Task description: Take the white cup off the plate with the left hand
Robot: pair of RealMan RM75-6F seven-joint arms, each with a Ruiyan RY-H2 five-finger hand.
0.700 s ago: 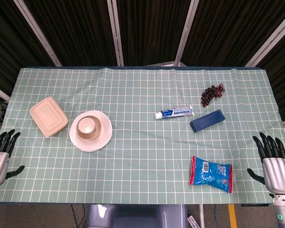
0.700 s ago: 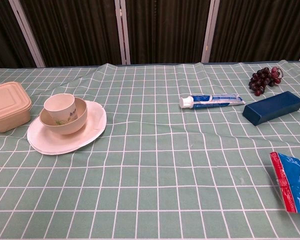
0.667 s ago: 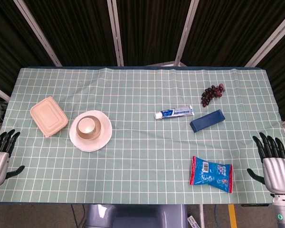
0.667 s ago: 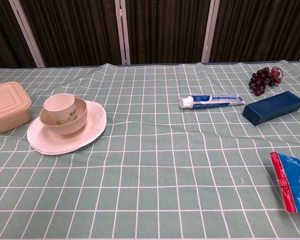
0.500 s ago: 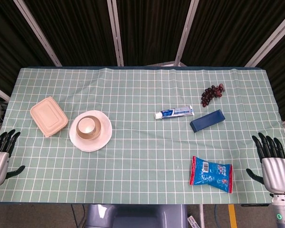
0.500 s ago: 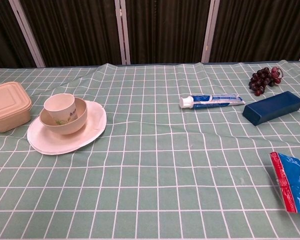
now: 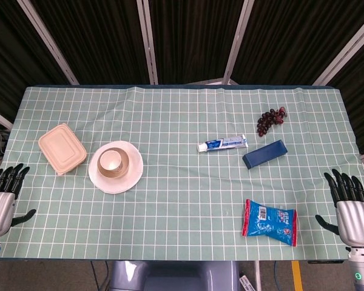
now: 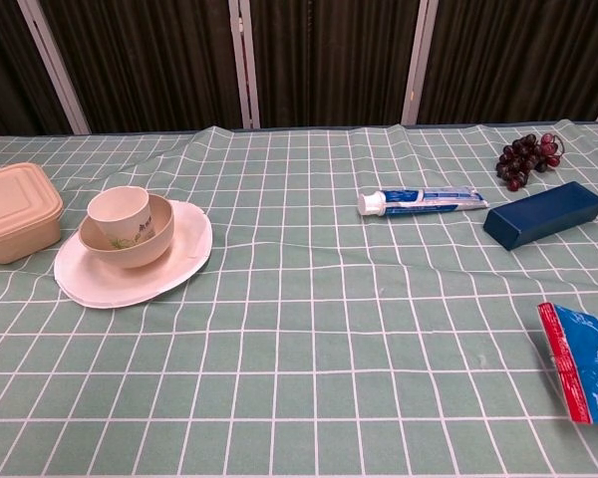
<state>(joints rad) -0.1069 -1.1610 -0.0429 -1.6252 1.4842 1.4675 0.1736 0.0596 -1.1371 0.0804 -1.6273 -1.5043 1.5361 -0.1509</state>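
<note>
A white cup (image 7: 111, 160) (image 8: 119, 212) stands upright inside a tan bowl (image 7: 122, 163) (image 8: 153, 242), and the bowl rests on a white plate (image 7: 133, 176) (image 8: 177, 267) at the table's left. My left hand (image 7: 2, 199) hovers at the near-left table edge, fingers spread and holding nothing, well short of the plate. Over at the near-right edge my right hand (image 7: 351, 208) is likewise open and empty. Neither hand shows in the chest view.
A beige lidded box (image 7: 62, 148) (image 8: 15, 211) lies just left of the plate. A toothpaste tube (image 7: 222, 143) (image 8: 422, 201), a dark blue box (image 7: 264, 154) (image 8: 544, 214), grapes (image 7: 271, 120) (image 8: 526, 159) and a blue snack bag (image 7: 269, 222) (image 8: 585, 374) occupy the right half.
My left hand has shifted slightly rightward. The right hand has barely moved. Objects on the table are unchanged.
</note>
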